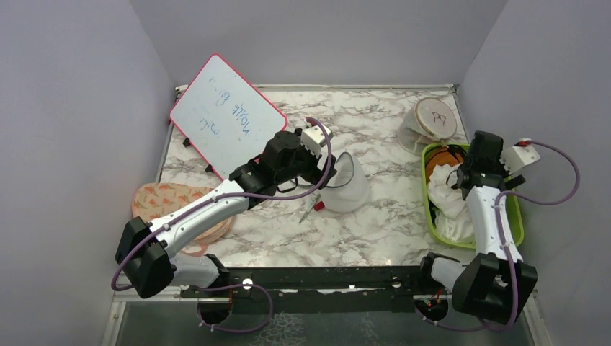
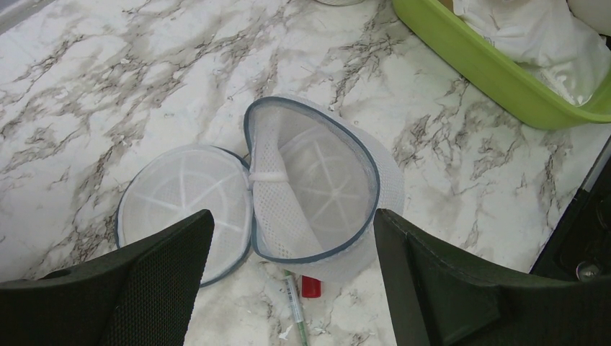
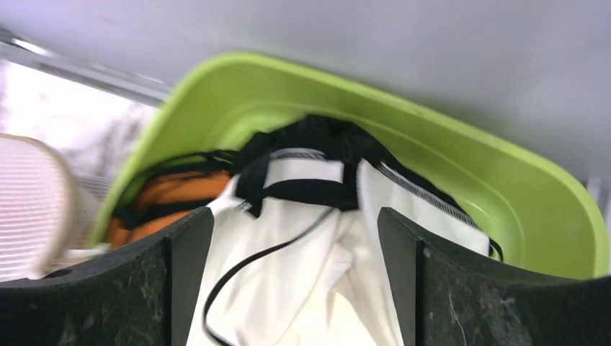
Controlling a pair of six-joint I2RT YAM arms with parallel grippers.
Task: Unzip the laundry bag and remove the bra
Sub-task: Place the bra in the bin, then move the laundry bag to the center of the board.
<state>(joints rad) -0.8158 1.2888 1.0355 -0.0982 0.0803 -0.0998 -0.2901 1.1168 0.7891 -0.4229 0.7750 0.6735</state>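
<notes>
Left gripper (image 2: 292, 216), arm (image 1: 209, 205) stretched diagonally forward, spread above bag (image 2: 317, 180); bag unzipped, halves splayed side by side. Right gripper (image 3: 295, 216) spread over bin (image 3: 504, 194).

Whiteboard (image 1: 227, 115) propped back-left — green bin (image 2: 497, 79) (orange cloth (image 3: 173, 193) inside) right.

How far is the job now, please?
Done: the laundry bag lies unzipped, both halves empty. The bra, a white garment, seems to lie in the green bin under the open right end effector. In hand: nothing; the left end effector is open too.
</notes>
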